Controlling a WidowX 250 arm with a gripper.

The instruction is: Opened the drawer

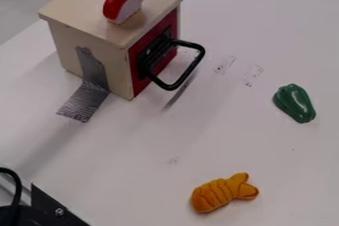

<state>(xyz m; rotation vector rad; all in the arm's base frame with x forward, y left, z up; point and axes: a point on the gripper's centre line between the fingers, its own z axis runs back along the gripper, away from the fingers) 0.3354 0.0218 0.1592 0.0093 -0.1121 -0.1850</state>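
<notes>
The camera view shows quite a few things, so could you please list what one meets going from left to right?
Black bracket → gray tape → red-and-white toy → black handle → orange toy → green toy pepper.

You see the box (pixel 92 19) of smooth painted wood, the handle (pixel 180 82) black and glossy, the green pepper (pixel 295 103) shiny like plastic, the orange toy (pixel 222 193) like soft cloth.

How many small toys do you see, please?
3: rounded red-white toy atop the beige wooden box, glossy green pepper at right, ridged orange toy at lower centre; the box may hide more.
</notes>
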